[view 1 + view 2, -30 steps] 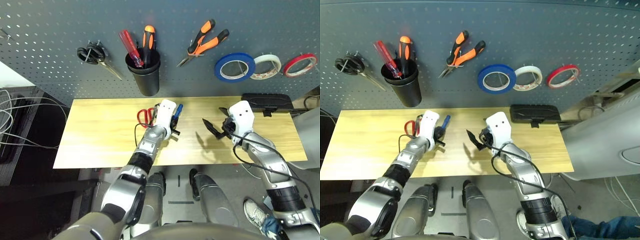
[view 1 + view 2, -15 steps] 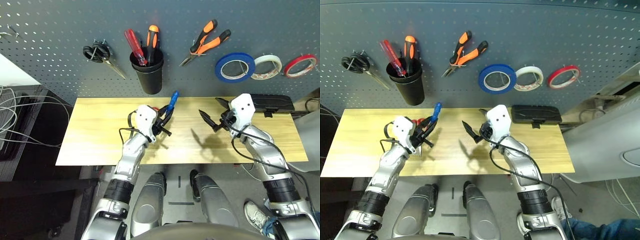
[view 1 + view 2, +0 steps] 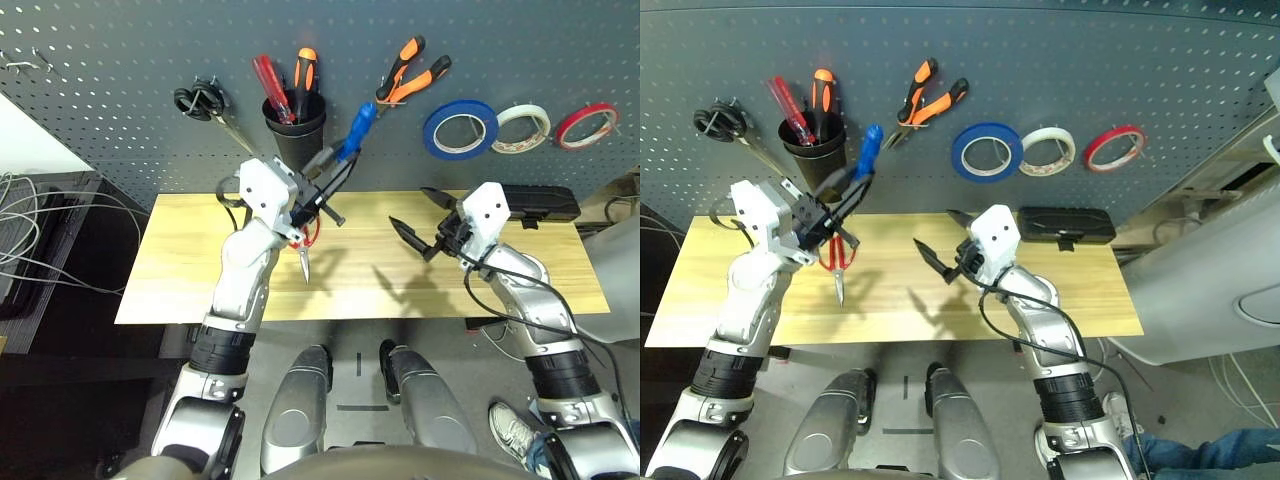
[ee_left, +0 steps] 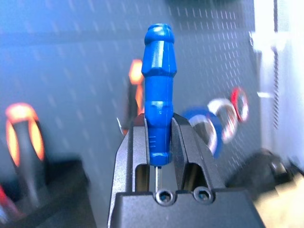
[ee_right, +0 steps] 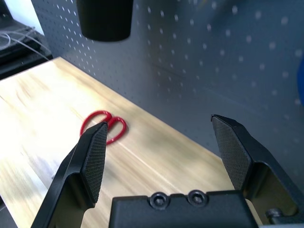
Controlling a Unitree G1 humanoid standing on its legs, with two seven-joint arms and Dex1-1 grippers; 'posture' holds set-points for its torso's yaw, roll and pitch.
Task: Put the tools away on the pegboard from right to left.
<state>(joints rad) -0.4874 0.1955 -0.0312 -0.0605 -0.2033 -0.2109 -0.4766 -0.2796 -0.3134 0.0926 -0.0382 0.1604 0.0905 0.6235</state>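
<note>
While the left hand (image 3: 318, 196) stays clamped on the blue-handled screwdriver (image 3: 352, 132), handle tilted up toward the pegboard (image 3: 100, 110), the black cup (image 3: 296, 141) sits just beyond its fingertips. Right hand (image 3: 420, 222) hovers, fingers apart.

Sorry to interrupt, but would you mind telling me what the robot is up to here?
It is hanging tools on the pegboard. The left pincer grips the blue-handled screwdriver near the black cup. The right pincer hangs open over the table. The red-handled scissors lie on the table.
</note>
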